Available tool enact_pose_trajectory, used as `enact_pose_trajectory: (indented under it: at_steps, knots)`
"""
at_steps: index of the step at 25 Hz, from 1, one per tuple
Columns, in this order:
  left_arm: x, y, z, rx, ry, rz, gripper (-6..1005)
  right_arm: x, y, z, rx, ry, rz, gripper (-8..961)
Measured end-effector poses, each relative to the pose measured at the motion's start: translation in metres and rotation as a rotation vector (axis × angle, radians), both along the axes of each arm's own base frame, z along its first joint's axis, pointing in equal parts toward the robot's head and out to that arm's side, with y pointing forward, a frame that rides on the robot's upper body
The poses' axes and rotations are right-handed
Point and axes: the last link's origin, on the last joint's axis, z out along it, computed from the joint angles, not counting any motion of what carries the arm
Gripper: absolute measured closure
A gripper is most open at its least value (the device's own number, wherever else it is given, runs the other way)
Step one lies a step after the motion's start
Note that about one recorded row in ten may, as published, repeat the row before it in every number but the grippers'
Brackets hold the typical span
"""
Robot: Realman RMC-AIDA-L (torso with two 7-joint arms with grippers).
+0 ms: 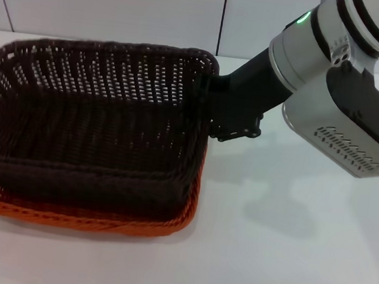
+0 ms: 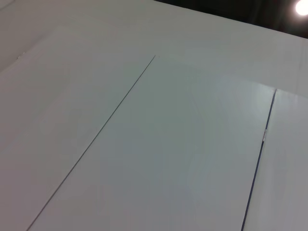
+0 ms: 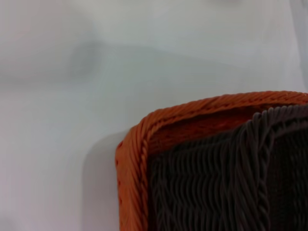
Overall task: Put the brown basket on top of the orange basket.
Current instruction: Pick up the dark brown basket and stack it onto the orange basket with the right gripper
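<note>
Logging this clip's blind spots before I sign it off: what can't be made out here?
- Right gripper: its fingers are hidden in the head view by the brown basket rim and its own body.
- Orange basket: mostly covered by the brown one; both cut off at the frame's left edge.
- Left gripper: in no view; the left wrist view shows only a pale panelled surface.

White tabletop [image 1: 285, 262]; pale panelled wall [image 1: 123, 4] behind, dark vertical seams; bright lamp [image 2: 302, 7].

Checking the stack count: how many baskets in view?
2. The brown basket sits nested in the orange basket at the table's left; only the orange rim shows beneath it. The right pincer is at the brown basket's far right corner. Any others underneath would be hidden.
</note>
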Motion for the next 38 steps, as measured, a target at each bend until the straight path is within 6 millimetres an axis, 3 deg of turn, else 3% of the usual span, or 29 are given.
enact_pose_trajectory:
  at_steps: [8,14,23,29,38]
  knots:
    - [0.001,-0.003,-0.003,0.001,-0.003,-0.006,396,0.008,-0.002,-0.009,-0.018,-0.048,-0.008,691]
    - [0.0,-0.016,-0.003,0.022,0.011,-0.004,396,0.009,-0.005,-0.024,0.051,-0.093,-0.007,691]
    - [0.0,-0.017,-0.001,0.027,0.022,-0.007,396,0.009,-0.005,-0.031,0.099,-0.034,0.019,571]
    - [0.001,-0.018,-0.001,0.031,0.031,-0.003,396,0.011,-0.012,-0.025,0.094,-0.007,0.038,571]
    - [0.003,-0.017,0.001,0.037,0.031,-0.029,396,0.002,-0.033,-0.001,0.101,0.036,0.049,571]
